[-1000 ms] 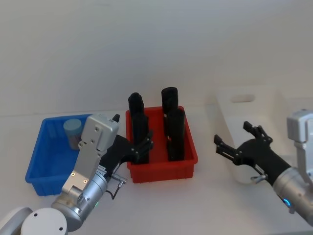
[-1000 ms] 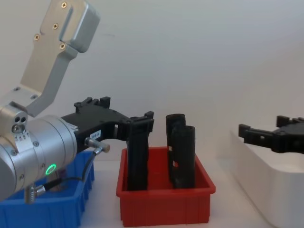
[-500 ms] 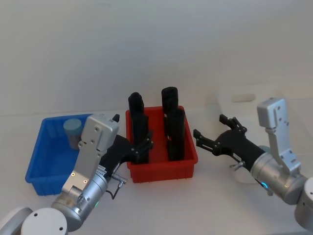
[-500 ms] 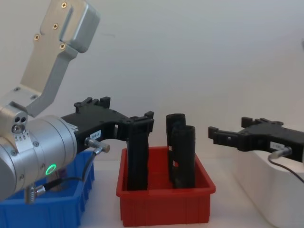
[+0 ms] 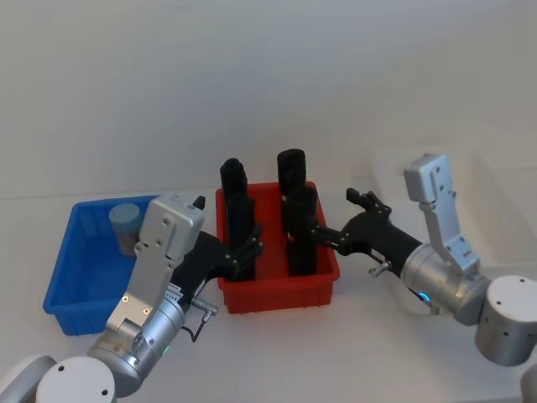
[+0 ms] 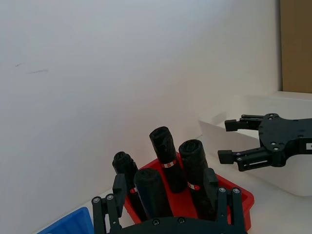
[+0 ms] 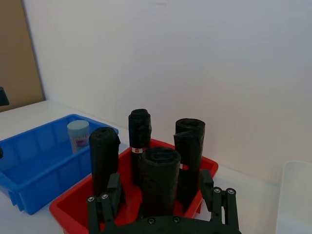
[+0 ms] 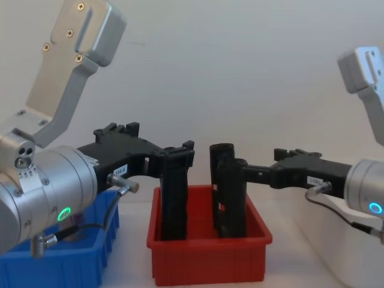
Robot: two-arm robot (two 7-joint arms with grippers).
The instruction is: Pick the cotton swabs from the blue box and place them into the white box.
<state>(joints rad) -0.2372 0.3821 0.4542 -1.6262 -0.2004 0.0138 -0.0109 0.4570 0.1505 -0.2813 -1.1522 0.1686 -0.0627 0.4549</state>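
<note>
Cotton swabs [image 5: 125, 223]: clear tub w/ pale lid, upright in blue box [image 5: 69, 284]

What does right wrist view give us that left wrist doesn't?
Right wrist alone: the cotton swabs tub standing in the blue box, plus the right gripper, open.

Left wrist alone: the right gripper hanging in front of the white box, and the left gripper, open.

Both: part of the white box, the red bin and its four upright black rolls.
</note>
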